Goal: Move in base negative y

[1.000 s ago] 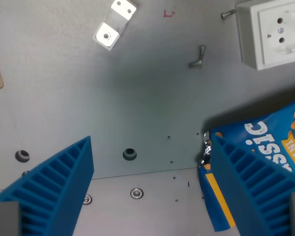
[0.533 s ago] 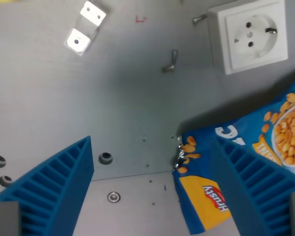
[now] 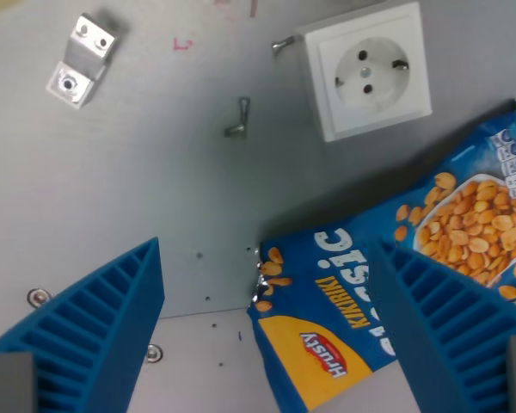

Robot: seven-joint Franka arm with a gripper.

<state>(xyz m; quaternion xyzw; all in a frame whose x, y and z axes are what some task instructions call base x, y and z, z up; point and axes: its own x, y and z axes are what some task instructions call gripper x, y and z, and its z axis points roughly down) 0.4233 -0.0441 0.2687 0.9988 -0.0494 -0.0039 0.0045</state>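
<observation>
Blue ribbed pincer [image 3: 267, 335] gapes wide, holding nothing.

Grey metal worktop [image 3: 155, 189] fills the view, dull even light. Seam runs across low down. Small screws and holes dot it.

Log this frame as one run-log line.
gripper: open, empty | below: peanut bag on metal table | also: wall socket, metal bracket, screw
</observation>
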